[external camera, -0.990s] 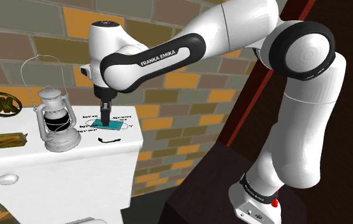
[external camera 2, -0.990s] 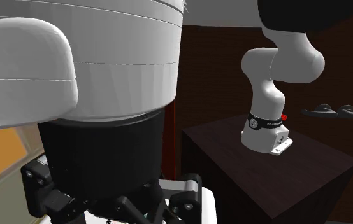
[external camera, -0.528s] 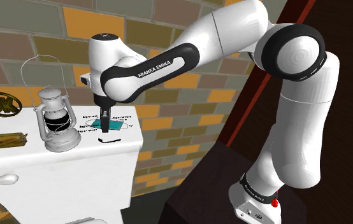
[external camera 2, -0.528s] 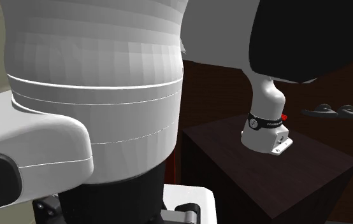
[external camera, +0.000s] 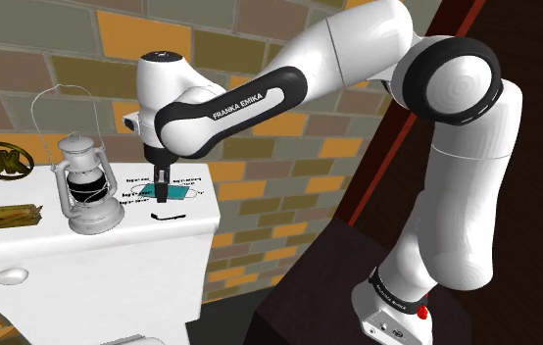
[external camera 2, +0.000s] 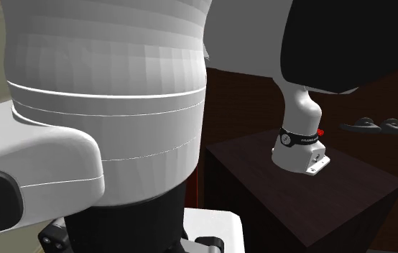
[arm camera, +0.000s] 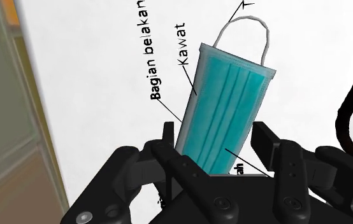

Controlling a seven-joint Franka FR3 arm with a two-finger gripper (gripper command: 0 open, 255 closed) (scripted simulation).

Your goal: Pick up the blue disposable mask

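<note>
The blue-green pleated mask [external camera: 170, 194] lies flat on the white top [external camera: 83, 250], on a printed sheet with black labels, just right of the lantern. My gripper [external camera: 162, 188] points straight down onto it. In the wrist view the mask [arm camera: 226, 102] runs away from the hand, its white ear loop at the far end. My gripper [arm camera: 215, 132] is open, and the near end of the mask lies between the two fingers [arm camera: 168, 132]. They stand close to its edges, and no clasp shows.
A white lantern [external camera: 85, 186] stands close to the gripper on the shoulder view's left. Further left are a gold emblem [external camera: 2, 162], a brown bar [external camera: 13, 216] and a white flush lever. A black cord [external camera: 170, 216] lies just in front of the mask. A brick wall is behind.
Since a second ago the arm has dropped and the gripper has come down onto the mask. Over the last half second it has hardly moved.
</note>
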